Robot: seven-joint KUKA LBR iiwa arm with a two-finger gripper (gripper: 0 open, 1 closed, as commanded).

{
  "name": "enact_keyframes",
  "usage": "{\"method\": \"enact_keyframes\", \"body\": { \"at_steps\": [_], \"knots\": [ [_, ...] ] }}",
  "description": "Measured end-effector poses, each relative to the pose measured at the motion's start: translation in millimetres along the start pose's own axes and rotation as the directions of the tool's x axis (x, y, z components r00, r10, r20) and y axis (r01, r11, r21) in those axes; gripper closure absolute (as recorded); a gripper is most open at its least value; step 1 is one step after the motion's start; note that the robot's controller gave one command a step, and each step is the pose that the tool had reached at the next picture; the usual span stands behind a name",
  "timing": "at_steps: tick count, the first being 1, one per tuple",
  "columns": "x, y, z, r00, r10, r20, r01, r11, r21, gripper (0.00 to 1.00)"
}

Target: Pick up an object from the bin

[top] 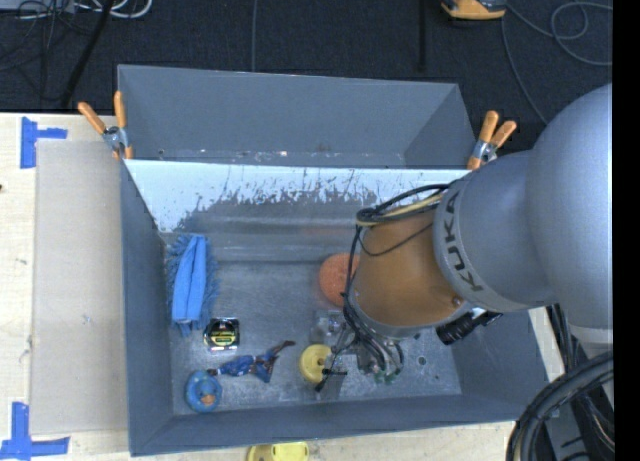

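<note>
"Where's the arm [540,219] from where you stand?"

"It stretches in from the right, a thick grey link across the near right side, angled down and to the left."

"And lower down?"

"There's an orange cover [400,269] round it, with a black cable [400,201] looped over its far side. Under that the end effector [358,354] hangs low, pointing downward, near the front, right of the middle."
</note>
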State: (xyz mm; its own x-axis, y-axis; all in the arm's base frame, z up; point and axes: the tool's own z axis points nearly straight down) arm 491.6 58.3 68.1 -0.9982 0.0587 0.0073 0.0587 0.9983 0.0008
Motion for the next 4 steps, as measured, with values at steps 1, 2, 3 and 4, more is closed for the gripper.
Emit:
{"method": "enact_keyframes", "body": {
  "at_steps": [1, 2, 3, 4],
  "knots": [
    [0.0, 0.0, 0.0, 1.0, 0.0, 0.0, 0.0, 1.0, 0.0, 1.0],
    [1.5, -0.2, -3.6, 1.0, 0.0, -0.004, 0.0, 1.0, 0.001, 1.0],
    [3.8, -0.7, -24.0, 1.0, -0.001, -0.011, 0.001, 1.0, 0.002, 1.0],
    [2.2, -0.5, -45.4, 1.0, -0.001, -0.005, 0.001, 1.0, 0.001, 1.0]
  ]
}}
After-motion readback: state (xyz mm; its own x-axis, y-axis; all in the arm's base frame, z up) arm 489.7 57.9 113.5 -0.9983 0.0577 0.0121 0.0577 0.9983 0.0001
